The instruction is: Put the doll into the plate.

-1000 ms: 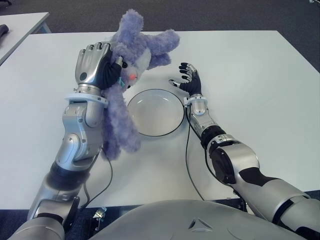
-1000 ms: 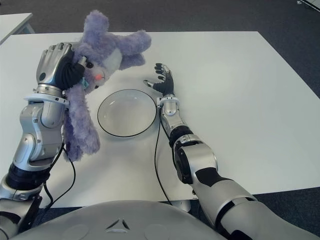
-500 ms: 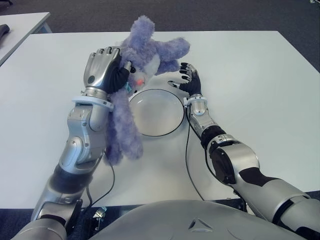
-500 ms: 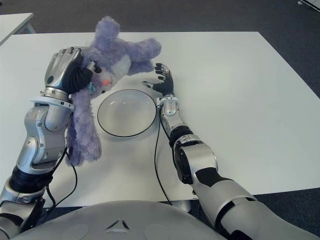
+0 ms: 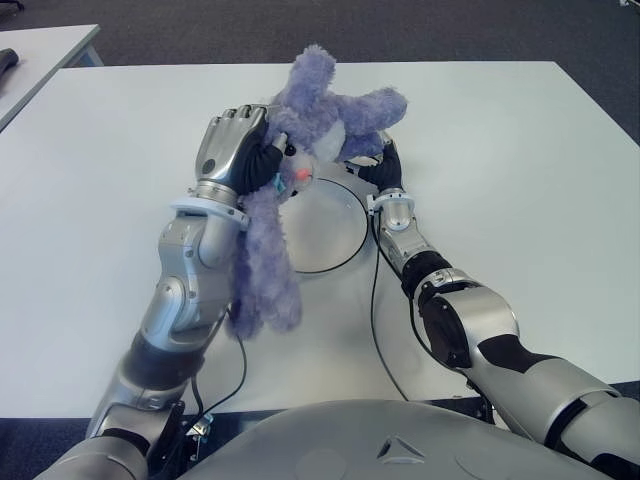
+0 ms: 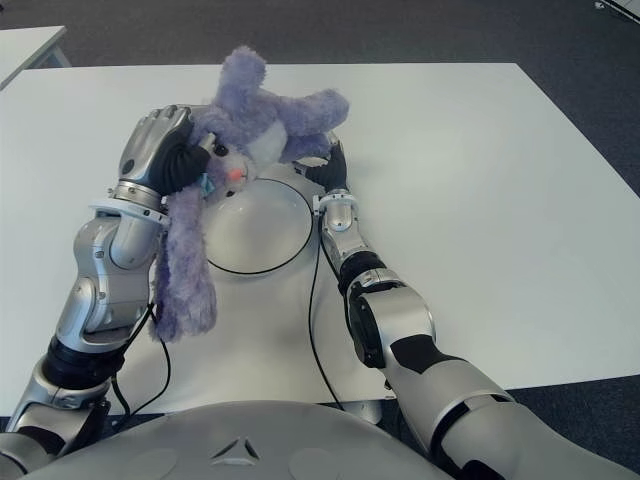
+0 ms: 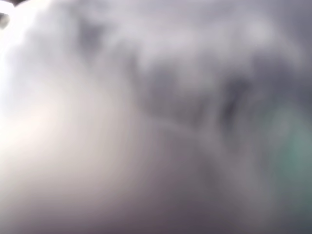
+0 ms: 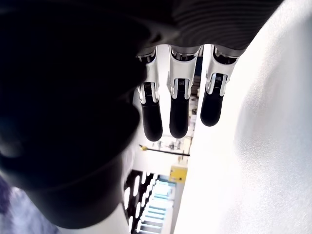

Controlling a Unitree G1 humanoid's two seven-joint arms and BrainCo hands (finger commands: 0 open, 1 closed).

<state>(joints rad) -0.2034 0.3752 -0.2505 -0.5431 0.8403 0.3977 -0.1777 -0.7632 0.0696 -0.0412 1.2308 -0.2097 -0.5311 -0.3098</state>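
White table [image 5: 520, 150] on dark carpet [image 5: 400, 30], with the corner of a 2nd white table [image 5: 40, 50] at far left. The left hand [image 5: 238, 150] is closed on the head of the purple doll [image 5: 300, 130], held above the left rim of the plate [image 5: 335, 225] with its long ears dangling beside the forearm. The right hand [image 5: 382, 170] shows just beyond the plate's right rim, partly under the doll's limb, with 3 fingers [image 8: 178, 109] extended and holding nothing.
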